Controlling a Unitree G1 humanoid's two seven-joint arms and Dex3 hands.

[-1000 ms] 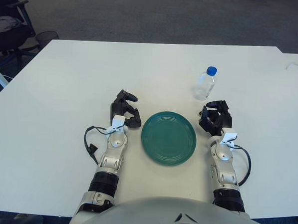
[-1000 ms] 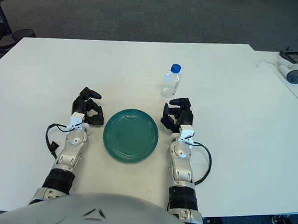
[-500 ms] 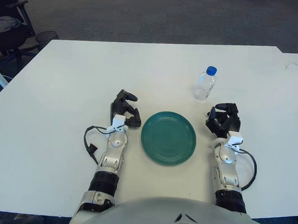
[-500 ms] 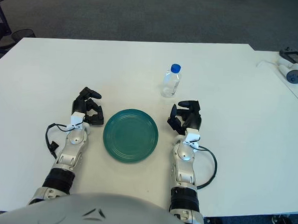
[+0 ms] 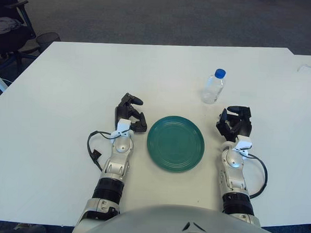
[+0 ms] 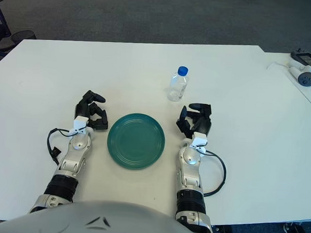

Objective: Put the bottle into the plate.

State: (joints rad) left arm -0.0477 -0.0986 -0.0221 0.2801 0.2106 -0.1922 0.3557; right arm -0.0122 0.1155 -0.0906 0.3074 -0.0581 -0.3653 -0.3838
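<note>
A clear plastic bottle [image 5: 213, 87] with a blue cap stands upright on the white table, beyond and to the right of a round green plate [image 5: 175, 143]. The plate lies flat and holds nothing. My right hand [image 5: 234, 123] rests just right of the plate and a little nearer than the bottle, its fingers curled loosely and holding nothing. My left hand [image 5: 130, 113] rests just left of the plate, its fingers curled on nothing. The same scene shows in the right eye view, with the bottle [image 6: 177, 85] above the right hand [image 6: 195, 120].
The white table [image 5: 84, 76] has its far edge in view. A black office chair [image 5: 9, 25] and a waste bin [image 5: 48, 37] stand beyond its far left corner. Small devices with a cable [image 6: 305, 69] lie on a second table at the far right.
My right hand has moved to the right, away from the plate's rim and farther to the right of the bottle. The left hand, bottle and plate have not moved.
</note>
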